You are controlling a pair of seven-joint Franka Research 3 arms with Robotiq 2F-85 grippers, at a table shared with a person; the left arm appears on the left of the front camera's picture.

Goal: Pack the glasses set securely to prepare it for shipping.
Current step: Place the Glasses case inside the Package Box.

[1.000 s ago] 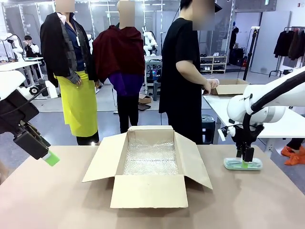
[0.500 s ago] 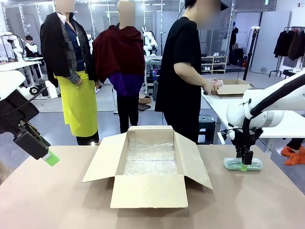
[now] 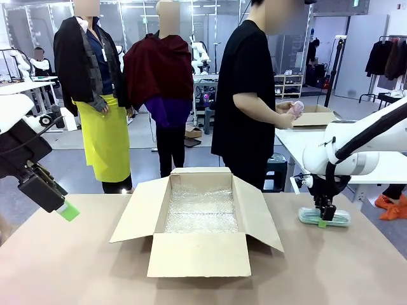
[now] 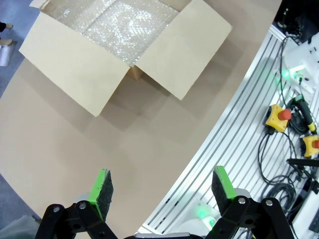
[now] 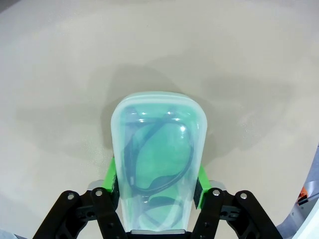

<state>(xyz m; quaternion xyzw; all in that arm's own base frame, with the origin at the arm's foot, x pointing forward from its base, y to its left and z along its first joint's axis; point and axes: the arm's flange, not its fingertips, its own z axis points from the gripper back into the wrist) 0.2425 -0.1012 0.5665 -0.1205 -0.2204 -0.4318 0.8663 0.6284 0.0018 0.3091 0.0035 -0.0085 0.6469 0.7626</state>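
Table (image 3: 76,267): bare tan top. Box (image 3: 200,219): centre, flaps open, bubble wrap (image 3: 202,210) lining the floor. Person (image 3: 248,95): far side, holding the pink pack (image 3: 296,108) (small, hard to make out). Left gripper (image 4: 162,186): raised at far left, pads wide, empty. Right gripper (image 5: 155,185): down at right, pads flanking the mint pack (image 5: 158,159), which lies flat on the table; contact looks made. Step: grasping. Next, likely: lift clear, carry left, lower into the box.
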